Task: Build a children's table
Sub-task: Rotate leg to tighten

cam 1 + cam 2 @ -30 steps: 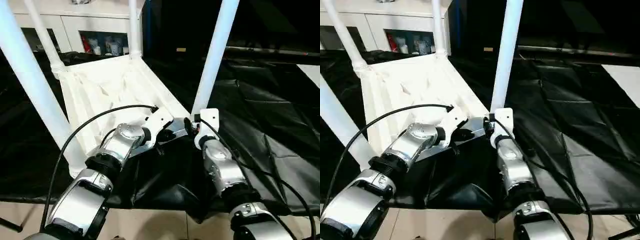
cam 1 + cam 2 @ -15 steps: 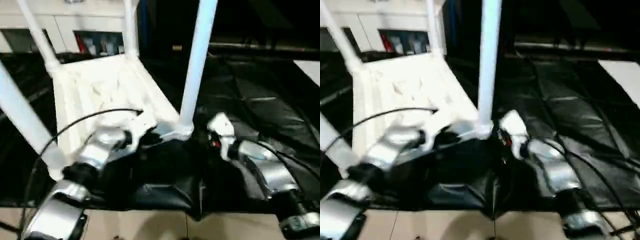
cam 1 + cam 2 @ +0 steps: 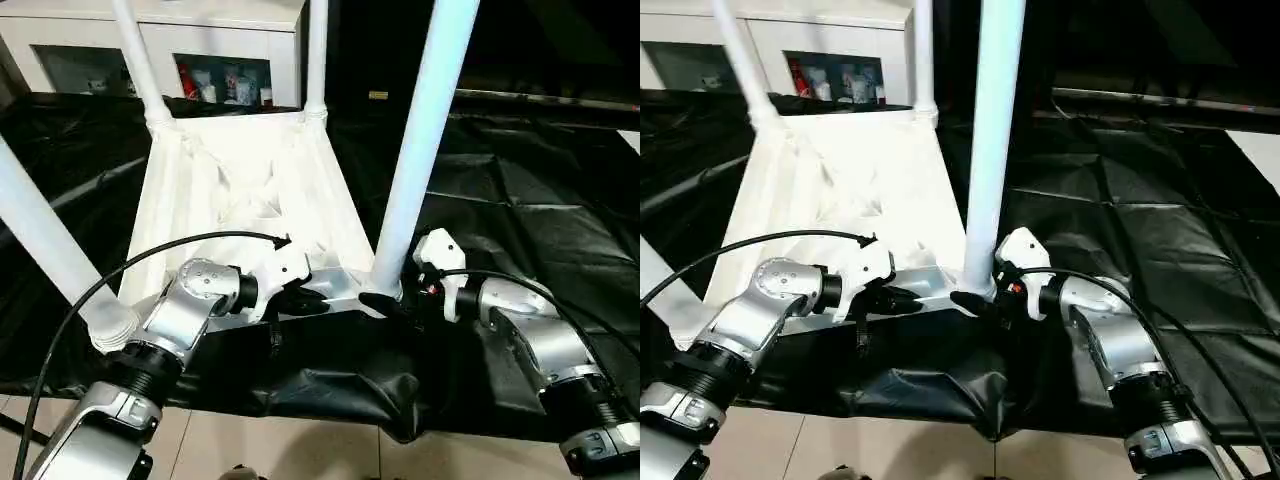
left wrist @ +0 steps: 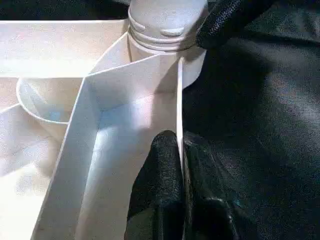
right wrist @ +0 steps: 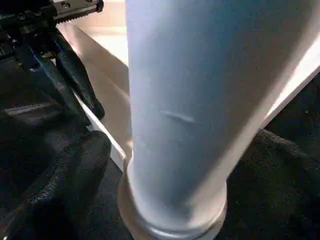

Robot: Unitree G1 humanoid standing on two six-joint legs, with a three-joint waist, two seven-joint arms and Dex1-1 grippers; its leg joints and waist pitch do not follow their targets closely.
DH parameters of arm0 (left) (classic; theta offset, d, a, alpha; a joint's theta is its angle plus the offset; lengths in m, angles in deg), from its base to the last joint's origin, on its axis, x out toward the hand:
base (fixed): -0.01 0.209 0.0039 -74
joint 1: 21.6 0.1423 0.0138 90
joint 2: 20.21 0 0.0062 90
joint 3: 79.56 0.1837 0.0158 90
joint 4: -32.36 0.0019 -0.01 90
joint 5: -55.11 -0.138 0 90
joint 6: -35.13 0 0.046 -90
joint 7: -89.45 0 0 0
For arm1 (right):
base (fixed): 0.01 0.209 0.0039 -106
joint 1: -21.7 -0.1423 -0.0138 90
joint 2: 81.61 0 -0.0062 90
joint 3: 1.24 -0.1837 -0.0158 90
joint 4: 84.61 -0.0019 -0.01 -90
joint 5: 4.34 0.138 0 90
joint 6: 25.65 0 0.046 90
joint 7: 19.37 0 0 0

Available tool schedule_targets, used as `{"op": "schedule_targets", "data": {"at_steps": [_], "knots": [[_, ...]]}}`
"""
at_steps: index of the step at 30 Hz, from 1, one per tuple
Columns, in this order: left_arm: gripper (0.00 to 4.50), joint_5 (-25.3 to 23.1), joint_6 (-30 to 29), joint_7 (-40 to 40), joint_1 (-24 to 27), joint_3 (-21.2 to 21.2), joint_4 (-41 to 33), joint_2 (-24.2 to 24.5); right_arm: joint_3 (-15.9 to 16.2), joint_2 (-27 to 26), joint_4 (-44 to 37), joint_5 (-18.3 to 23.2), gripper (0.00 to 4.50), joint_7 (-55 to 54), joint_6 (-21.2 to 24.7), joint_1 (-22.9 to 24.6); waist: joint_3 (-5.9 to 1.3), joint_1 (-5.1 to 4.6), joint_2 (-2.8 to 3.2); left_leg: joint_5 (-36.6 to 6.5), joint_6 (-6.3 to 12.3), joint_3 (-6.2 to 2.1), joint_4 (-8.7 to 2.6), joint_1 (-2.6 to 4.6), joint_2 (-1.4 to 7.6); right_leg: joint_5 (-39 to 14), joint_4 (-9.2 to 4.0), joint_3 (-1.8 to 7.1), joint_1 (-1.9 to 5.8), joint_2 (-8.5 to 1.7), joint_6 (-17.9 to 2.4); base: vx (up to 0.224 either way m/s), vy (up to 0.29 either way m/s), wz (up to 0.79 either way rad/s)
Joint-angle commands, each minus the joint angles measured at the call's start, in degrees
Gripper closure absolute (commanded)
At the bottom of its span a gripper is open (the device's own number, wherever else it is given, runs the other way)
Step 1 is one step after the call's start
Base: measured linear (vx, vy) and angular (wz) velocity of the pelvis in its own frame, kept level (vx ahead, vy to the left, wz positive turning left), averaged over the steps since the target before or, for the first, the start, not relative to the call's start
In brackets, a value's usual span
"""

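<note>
- Spread wide under everything: black sheet (image 3: 520,190), creased, with its near edge folded over a pale floor (image 3: 300,445).
- Upside down on that sheet: children's table (image 3: 240,190), ribbed underside up, four white legs rising out of the corner sockets.
- Nearest and thickest in view: near-left leg (image 3: 45,235) and near-right leg (image 3: 425,130), both upright in their sockets; two far legs thinner behind.
- Behind the table, along the far wall: white glass-door cabinet (image 3: 220,60) with small items on its shelves.
- Reaching in from the near side: silver forearms with black cables looped over them.
- At the near edge of the top: left end effector (image 4: 179,170), pinched closed on the thin white rim wall (image 4: 178,100), one black finger on each side of it, close to the near-right socket.
- At the base of the near-right leg: right end effector (image 3: 985,300), fingers spread wide and holding nothing, one black finger (image 5: 70,185) beside the socket collar.
</note>
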Motion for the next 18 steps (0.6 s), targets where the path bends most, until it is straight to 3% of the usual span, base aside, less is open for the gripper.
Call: {"op": "schedule_targets", "data": {"at_steps": [1, 18], "knots": [[4.5, 2.0, 0.4, -1.4, -0.4, 0.4, -2.5, -0.6, 0.2, -0.1, 0.8, -0.7, 0.2, 0.0, -0.7, -0.9, -4.12, -0.07, -0.89, -10.2, 4.05, 0.11, -3.79, 0.32, 1.27, -15.8, -3.05, 2.77, 3.53, -3.16, -10.4, 0.0, 0.0, 0.0], [4.5, 1.5, -0.2, -1.3, -1.1, 0.0, -2.1, -0.4, 0.6, -0.5, 4.5, -2.7, 1.58, -1.0, -2.3, -1.7, -4.17, -0.14, -0.81, -10.0, 3.97, 0.08, -3.64, 0.25, 1.21, -15.1, -2.88, 2.73, 3.62, -3.01, -10.6, 0.0, 0.0, 0.0]]}}
